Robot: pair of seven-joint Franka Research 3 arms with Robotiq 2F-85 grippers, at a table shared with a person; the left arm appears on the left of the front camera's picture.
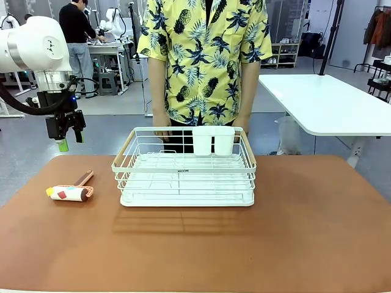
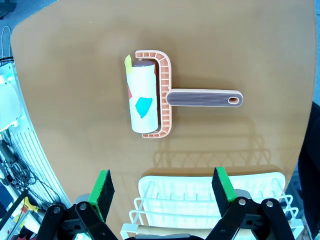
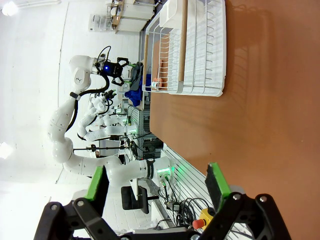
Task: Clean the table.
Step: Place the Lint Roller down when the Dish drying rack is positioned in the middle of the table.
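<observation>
Approach step: your left claw hangs spread and empty above the matte terracotta surface.
The peach-handled lint roller with a white paper drum lies flat beside the white wire dish rack. Next, I'd judge, lower over its handle and close. Your right claw is spread too.

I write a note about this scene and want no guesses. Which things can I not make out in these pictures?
- Front view: the person's hands, hidden behind the dish rack.
- Front view: the lint roller's handle end, too small to read.
- Left wrist view: the rack's far part, cut off by the bottom edge and the left gripper.
- Right wrist view: the table's far end, cut off by the edge.
</observation>
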